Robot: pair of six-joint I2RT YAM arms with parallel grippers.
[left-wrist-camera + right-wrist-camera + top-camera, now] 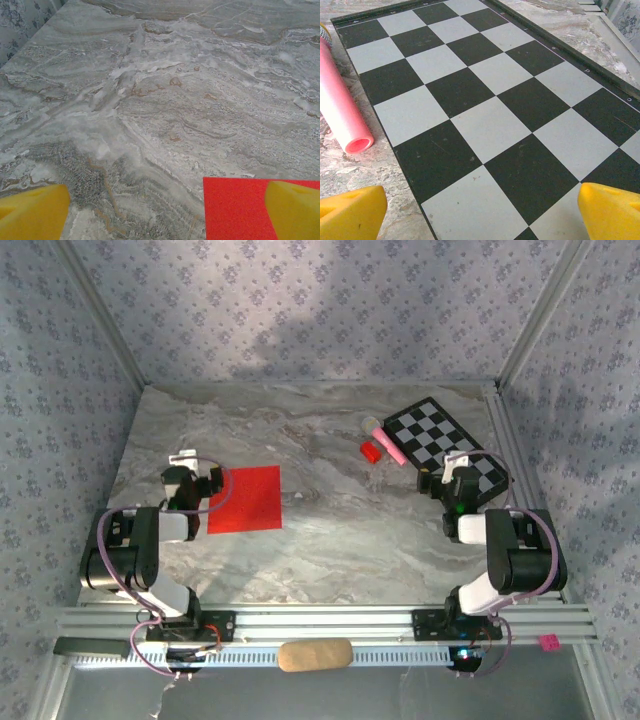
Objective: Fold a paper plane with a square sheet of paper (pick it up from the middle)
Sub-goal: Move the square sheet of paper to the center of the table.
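Note:
The square sheet of paper (pixel 245 498) lies flat on the marble table, bright red and unfolded, left of centre. My left gripper (pixel 194 478) hovers at its far left corner, open with nothing between the jaws. In the left wrist view the paper's corner (pixel 235 207) sits beside the right yellow fingertip (pixel 295 207), the left fingertip (pixel 32 212) over bare marble. My right gripper (pixel 447 477) is open over the near end of the checkerboard (pixel 445 438); its yellow fingertips (pixel 610 210) frame the black and white squares (pixel 485 115).
A small red block (pixel 372 450) and a pink tube (pixel 388 444) lie just left of the checkerboard; the tube's open end (pixel 342 115) is near my right gripper. A tan pad (pixel 314 654) rests on the front rail. Patterned walls enclose the table.

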